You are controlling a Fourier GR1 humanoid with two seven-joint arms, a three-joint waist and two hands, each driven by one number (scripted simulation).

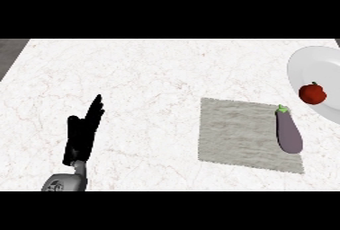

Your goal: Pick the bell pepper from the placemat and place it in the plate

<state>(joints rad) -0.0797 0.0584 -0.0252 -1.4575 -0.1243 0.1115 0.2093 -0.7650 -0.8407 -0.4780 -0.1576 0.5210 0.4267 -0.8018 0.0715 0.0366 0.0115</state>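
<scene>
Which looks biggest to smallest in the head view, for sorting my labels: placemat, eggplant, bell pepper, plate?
1. Placemat
2. Plate, though the view's edge cuts it off, so its rank against the placemat is unsure
3. Eggplant
4. Bell pepper

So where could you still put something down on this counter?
Bare counter runs between the left hand and the placemat, and behind them. The placemat's left part is free. It is crowded at right: eggplant, plate, bell pepper.
</scene>
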